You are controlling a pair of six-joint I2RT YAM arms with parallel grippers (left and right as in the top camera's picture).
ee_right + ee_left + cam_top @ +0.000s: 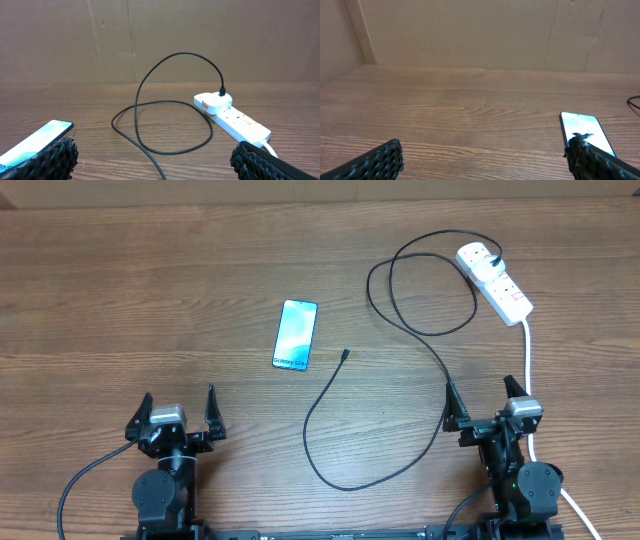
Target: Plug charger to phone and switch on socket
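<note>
Overhead is showing left fingers (148,404) and right fingers (449,396) gaping wide, empty; pinching the charger (344,356) by its tiny loose tip is probably risking slips, skidding the phone (296,334).

phone (296,334) screen — "Galaxy S24", near lower edge

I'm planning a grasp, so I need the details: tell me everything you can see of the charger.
The charger is a long, thin black cable lying slack in loops on the wooden table. One end arches up into a white plug seated in the socket. Its small connector tip lies free on the wood right of the phone, not touching it. Nothing grips it.
</note>
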